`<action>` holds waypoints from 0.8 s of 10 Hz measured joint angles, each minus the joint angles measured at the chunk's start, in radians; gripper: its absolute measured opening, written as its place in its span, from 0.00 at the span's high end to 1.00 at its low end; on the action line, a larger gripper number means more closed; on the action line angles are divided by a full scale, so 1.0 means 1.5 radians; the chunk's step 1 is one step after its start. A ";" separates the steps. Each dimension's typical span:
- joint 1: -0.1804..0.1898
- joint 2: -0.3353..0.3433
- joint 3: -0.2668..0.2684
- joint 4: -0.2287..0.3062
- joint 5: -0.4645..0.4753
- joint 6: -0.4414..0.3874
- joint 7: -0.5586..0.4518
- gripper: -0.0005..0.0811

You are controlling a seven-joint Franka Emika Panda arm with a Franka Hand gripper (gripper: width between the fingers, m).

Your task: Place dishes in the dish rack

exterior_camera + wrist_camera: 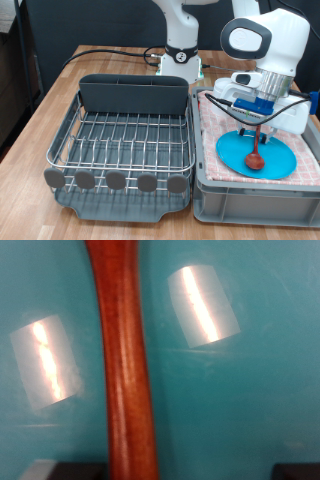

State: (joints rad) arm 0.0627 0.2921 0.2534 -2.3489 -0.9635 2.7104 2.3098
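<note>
My gripper (263, 116) hangs over the round bright-blue plate (282, 160), which lies on the pink checked cloth in the grey bin. It is closing around the handle of the brown wooden spoon (256, 157), which stands nearly upright with its bowl down at the plate. In the wrist view the spoon handle (122, 360) runs across the blue plate (260, 390), which shows bright reflections. The dish rack (120, 135), a chrome wire grid in a dark grey tray, stands empty on the exterior view's left. The white mug is out of view.
The grey plastic bin (250, 197) with the pink checked cloth (213, 125) stands right beside the rack. The rack's tall grey end compartment (133, 95) is at its far end, round grey tabs (117, 180) along its near edge. Black cables lie on the wooden table behind.
</note>
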 joint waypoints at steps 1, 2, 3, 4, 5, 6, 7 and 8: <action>0.000 0.000 0.000 0.000 0.000 0.001 0.000 0.54; 0.000 0.000 0.000 0.000 0.000 0.003 -0.002 0.76; -0.001 -0.002 0.000 0.000 0.000 0.007 -0.007 0.76; -0.004 -0.005 0.000 0.000 0.002 0.010 -0.018 0.89; -0.008 -0.011 0.003 0.000 0.013 0.013 -0.037 0.89; -0.014 -0.018 0.007 -0.001 0.033 0.015 -0.063 0.89; -0.021 -0.030 0.012 -0.004 0.057 0.015 -0.092 0.89; -0.026 -0.045 0.017 -0.010 0.088 0.013 -0.122 0.89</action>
State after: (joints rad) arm 0.0240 0.2246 0.2789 -2.3644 -0.8315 2.7292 2.1262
